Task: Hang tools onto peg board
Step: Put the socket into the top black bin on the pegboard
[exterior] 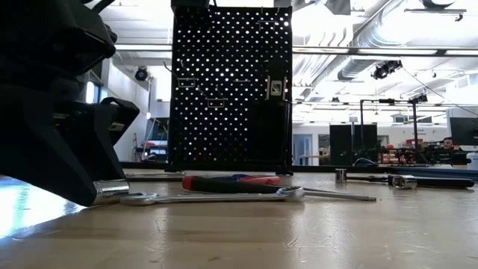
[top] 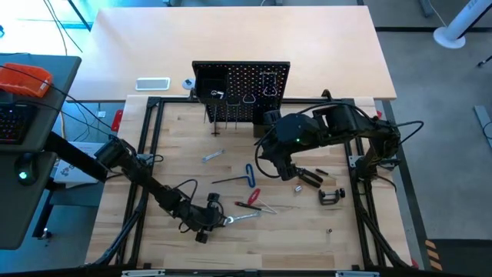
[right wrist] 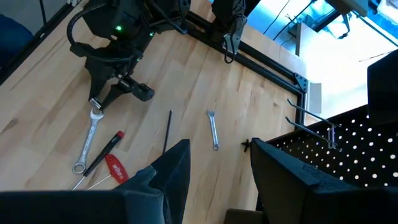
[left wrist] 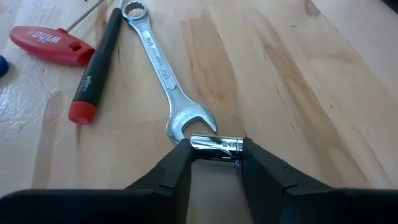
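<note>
My left gripper (left wrist: 216, 149) is low at the front of the table, shut on a short chrome socket (left wrist: 216, 145) just beyond the open jaw of a long silver wrench (left wrist: 163, 74). The wrench lies flat on the wood. Beside it lie a red-and-black screwdriver (left wrist: 93, 68) and a red-handled key (left wrist: 53, 43). The peg board (top: 242, 92) stands upright at the far edge. My right gripper (right wrist: 214, 162) hangs open high above the table's right half, with nothing between its fingers. My left gripper pinches the chrome socket between its two fingertips (left wrist: 180, 155), one finger on each end of the short cylinder (left wrist: 231, 146). The fingers slant down from the table's left. The socket lies level, down at the tabletop, against the wrench's open jaw (left wrist: 186, 121).
A blue T hex key (top: 247, 175), a small wrench (top: 213, 156), black pliers (top: 310, 177) and a black C-clamp (top: 332, 196) lie spread over the table's middle and right. Bare wood stretches along the near edge (top: 307, 246). A black metal frame (top: 150, 154) borders the table.
</note>
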Robot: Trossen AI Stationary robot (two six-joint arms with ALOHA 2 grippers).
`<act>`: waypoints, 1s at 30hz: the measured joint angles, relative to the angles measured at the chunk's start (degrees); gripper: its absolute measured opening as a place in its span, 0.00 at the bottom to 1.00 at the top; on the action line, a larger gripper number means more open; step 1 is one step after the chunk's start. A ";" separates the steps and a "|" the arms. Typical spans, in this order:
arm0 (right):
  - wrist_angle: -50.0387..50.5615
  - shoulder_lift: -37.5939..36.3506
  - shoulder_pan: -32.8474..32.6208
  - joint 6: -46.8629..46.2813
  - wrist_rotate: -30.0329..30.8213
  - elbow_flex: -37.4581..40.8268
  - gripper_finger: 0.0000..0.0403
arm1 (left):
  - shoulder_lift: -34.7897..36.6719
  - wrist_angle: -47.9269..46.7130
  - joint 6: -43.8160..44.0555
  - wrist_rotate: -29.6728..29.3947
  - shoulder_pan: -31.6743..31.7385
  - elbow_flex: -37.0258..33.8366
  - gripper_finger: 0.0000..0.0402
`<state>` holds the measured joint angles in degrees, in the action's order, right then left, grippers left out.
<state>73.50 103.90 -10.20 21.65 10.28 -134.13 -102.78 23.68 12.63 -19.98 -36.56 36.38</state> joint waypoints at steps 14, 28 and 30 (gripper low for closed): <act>1.11 0.00 -3.67 2.39 7.71 0.00 0.40 | 1.09 -1.83 -2.03 0.14 0.18 -0.02 0.23; 2.74 -0.02 -8.07 4.71 11.33 0.00 0.40 | 20.55 -20.31 -5.86 -7.46 1.03 -0.11 0.23; 1.62 -0.02 -8.73 5.90 10.33 0.00 0.40 | 23.94 -20.71 -7.62 -8.37 1.88 -0.09 0.23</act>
<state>75.12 103.88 -18.92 27.54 20.61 -134.13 -78.85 2.97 5.02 -28.36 -34.68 36.29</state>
